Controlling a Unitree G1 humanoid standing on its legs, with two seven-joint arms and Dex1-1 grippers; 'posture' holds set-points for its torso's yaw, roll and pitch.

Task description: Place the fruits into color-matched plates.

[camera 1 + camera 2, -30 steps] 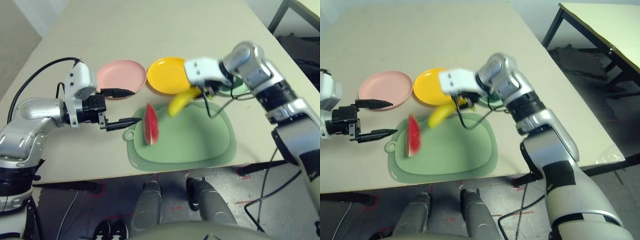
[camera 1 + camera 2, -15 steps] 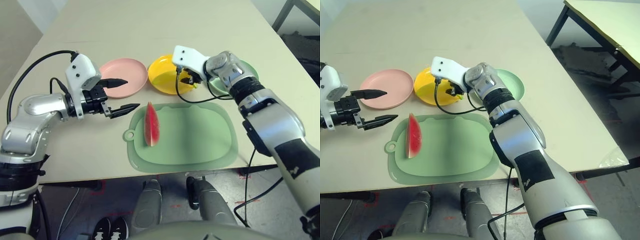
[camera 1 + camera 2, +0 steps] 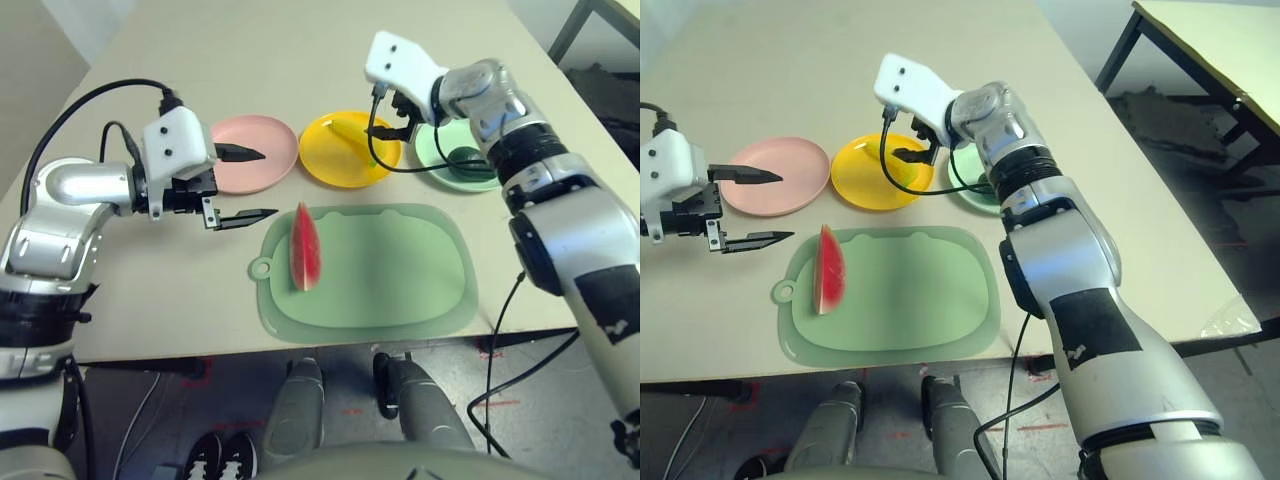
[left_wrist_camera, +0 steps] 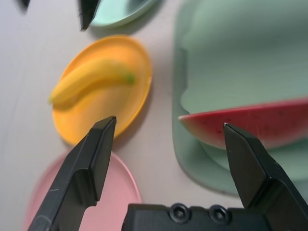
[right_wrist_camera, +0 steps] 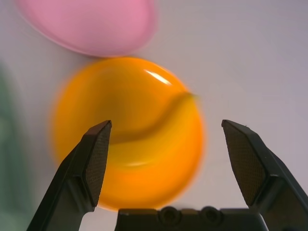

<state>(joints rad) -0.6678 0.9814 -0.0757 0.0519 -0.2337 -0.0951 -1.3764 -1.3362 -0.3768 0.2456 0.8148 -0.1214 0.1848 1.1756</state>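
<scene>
1. Watermelon wedge of red plastic [image 3: 303, 246] lies on the green mat [image 3: 400, 275], beside the spread left gripper [image 3: 240, 183].
2. Curved yellow banana [image 4: 89, 79] rests in the yellow-orange plate [image 3: 350, 160]; the right gripper [image 3: 397, 117] hangs open.
3. Risk: thin wedge tips when pinched.

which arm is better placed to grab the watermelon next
Left. Its open end effector hovers just beside the watermelon wedge on the mat; the right end effector is farther off, above the yellow plate.

The right arm hides part of the green plate [image 3: 445, 160]; the dark thing [image 3: 463, 157] in it is too small to tell.
</scene>
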